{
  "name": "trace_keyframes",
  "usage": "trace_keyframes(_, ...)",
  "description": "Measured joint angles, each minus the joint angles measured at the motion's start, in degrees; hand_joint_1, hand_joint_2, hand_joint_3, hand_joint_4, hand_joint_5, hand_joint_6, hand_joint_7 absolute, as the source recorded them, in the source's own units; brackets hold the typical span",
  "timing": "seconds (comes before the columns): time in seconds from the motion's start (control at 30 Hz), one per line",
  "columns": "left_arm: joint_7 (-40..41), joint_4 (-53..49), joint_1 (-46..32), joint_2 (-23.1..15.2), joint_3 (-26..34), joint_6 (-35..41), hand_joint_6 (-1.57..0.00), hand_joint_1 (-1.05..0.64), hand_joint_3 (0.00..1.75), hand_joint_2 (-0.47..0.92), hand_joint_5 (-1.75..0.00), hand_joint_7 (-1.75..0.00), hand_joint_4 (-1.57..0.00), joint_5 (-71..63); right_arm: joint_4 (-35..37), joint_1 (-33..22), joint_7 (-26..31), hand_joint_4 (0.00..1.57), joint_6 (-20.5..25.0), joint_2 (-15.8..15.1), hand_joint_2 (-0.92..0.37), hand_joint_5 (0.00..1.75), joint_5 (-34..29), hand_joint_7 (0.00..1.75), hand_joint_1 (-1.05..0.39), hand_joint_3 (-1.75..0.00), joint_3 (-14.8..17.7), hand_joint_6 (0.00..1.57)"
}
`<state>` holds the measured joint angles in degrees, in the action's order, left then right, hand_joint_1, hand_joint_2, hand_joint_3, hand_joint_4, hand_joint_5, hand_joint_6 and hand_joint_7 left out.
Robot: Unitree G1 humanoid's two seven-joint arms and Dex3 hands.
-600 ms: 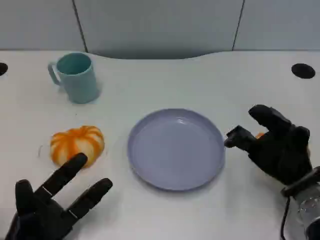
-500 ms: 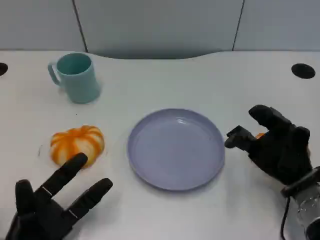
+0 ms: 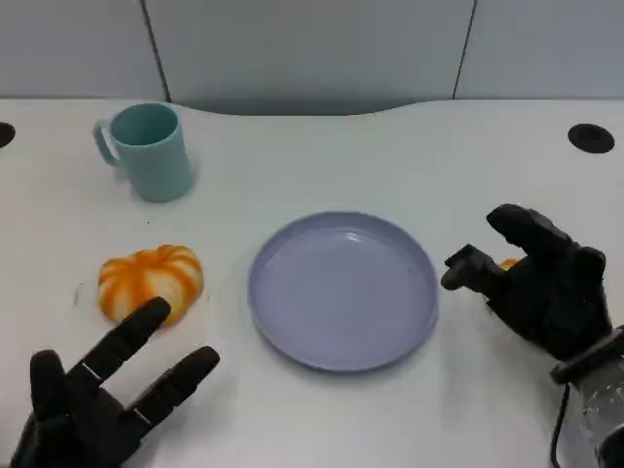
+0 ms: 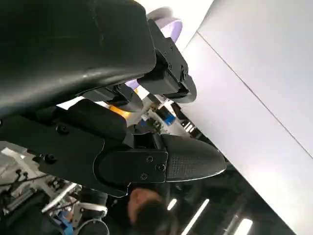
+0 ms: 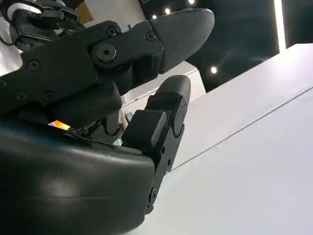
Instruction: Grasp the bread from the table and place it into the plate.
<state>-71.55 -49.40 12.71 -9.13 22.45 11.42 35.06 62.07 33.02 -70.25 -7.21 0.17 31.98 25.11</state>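
1. Almost nothing has moved since the earlier pictures. The right robot hand [image 3: 541, 288] has slid a tiny bit to the right, away from the plate. The left robot hand [image 3: 97, 400] has stayed put, and so have the things on the table.

2. The round orange-and-white striped bread [image 3: 151, 281], shaped like a little pumpkin, sits on the white table [image 3: 322, 161]. It is near the left of the round, shallow, pale purple plate [image 3: 342, 290], with a gap of bare table between them. A light teal mug with a handle [image 3: 148, 151] stands further back on the left.

3. The left robot hand holds nothing. Its fingers [image 3: 127, 336] are spread wide, and one fingertip is just beside the front edge of the bread. I cannot tell if it touches.

4. The right robot hand rests just to the right of the plate. Its fingers are curled. A tiny spot of orange peeks out behind it, but I cannot tell what that is or if the hand holds it.

5. I think the job is at the very start: reaching for the bread. Nothing is on the plate yet.

6. Next, the left robot hand likely needs to go forward, come over the bread, and close around its sides.

7. The bread is nearly round, a little wider from left to right. Its stripes meet at the top, so it sits right way up.
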Motion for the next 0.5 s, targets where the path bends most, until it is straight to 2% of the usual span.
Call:
trace_keyframes(0.07, 2.57, 3.52, -1.12, 1.72, 0.25, -6.84, -0.58, -1.0, 0.45, 0.92, -0.17, -0.01, -0.57, -0.78, 0.01, 0.02, 0.02, 0.84, 0.03, 0.01, -0.92, 0.89, 0.03, 0.0, -0.48, -0.03, 0.07, 1.1)
trace_keyframes(0.1, 3.28, 5.48, -1.78, 2.5, 0.18, -9.87, -0.59, -0.96, 0.35, 0.92, -0.16, -0.01, -0.58, -1.35, 0.02, 0.05, 0.03, 0.84, 0.03, 0.04, -0.92, 0.89, 0.03, 0.01, -0.48, -0.03, 0.07, 1.11)
trace_keyframes(0.2, 5.3, 14.71, -3.96, 4.48, -0.05, -16.52, -0.55, -0.89, 0.26, 0.92, -0.15, 0.0, -0.59, -1.66, 0.5, 0.47, 0.54, 0.84, 0.06, -0.03, -0.92, 0.9, 0.02, 0.01, -0.49, -0.03, 0.11, 1.11)
trace_keyframes(0.3, 12.48, 24.54, -3.9, 5.21, -0.11, -27.99, -0.47, -0.83, 0.14, 0.92, -0.12, 0.0, -0.55, -5.78, 1.44, 1.29, 0.97, 0.85, 0.47, 0.0, -0.92, 0.88, -0.01, 0.01, -0.48, -0.02, 0.1, 1.12)
trace_keyframes(0.37, 17.59, 25.53, -2.14, 4.45, -0.21, -37.48, -0.46, -0.82, 0.11, 0.92, -0.12, 0.0, -0.54, -11.09, 1.87, 1.69, 1.69, 0.86, 0.52, 0.06, -0.92, 0.87, -0.02, 0.01, -0.48, -0.02, 0.1, 1.12)
trace_keyframes(0.5, 25.41, 22.12, 1.57, 2.25, -1.43, -50.28, -0.38, -0.78, 0.06, 0.92, -0.06, 0.0, -0.42, -19.54, 2.04, 1.79, 1.94, 0.85, -0.07, 0.34, -0.92, 0.86, 0.0, 0.0, -0.47, -0.04, 0.22, 1.1)
